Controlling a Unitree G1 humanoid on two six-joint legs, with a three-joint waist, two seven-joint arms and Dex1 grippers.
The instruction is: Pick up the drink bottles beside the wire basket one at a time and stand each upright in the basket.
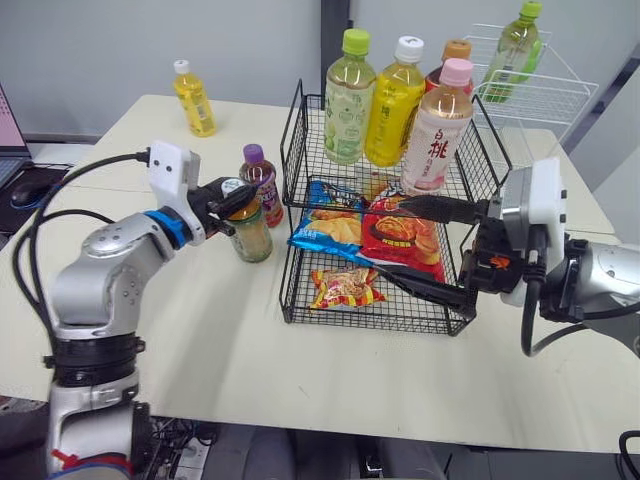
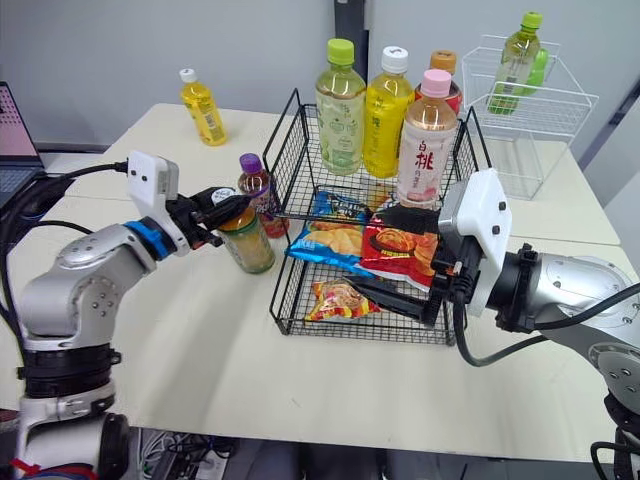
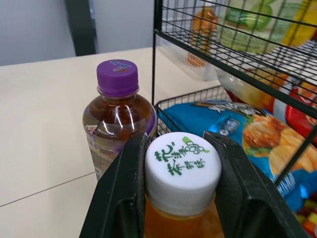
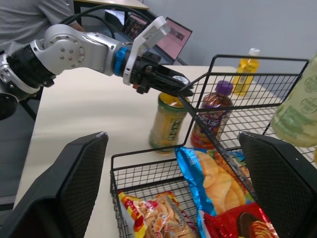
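While one bottle is in hand, item held: white-capped tea bottle (image 1: 250, 232), upright on the table (image 1: 200, 340), centre-left of the left eye view, just left of the wire basket (image 1: 380, 327).
Left gripper (image 1: 237, 198): closed on the bottle's cap (image 3: 182, 166), one black finger pressed to each side; the amber body hangs below the grip.
Right gripper (image 1: 400, 240): spread wide and empty, at the right front of the basket, over the snack bags (image 1: 400, 235) on the lower tier.
Long axis: vertical, so the bottle probably needs no turning before placing.
Bearing: the basket lies to the right of the held bottle in the head views; the upper tier rim sits above the cap, so a lift likely comes before the sideways carry.
Upper tier: four bottles (image 1: 395, 100) standing.
Left outside: purple-capped bottle (image 1: 262, 180), just behind the held one; yellow bottle (image 1: 193, 98), upper left, well apart.
Nearer arm: left, for both.
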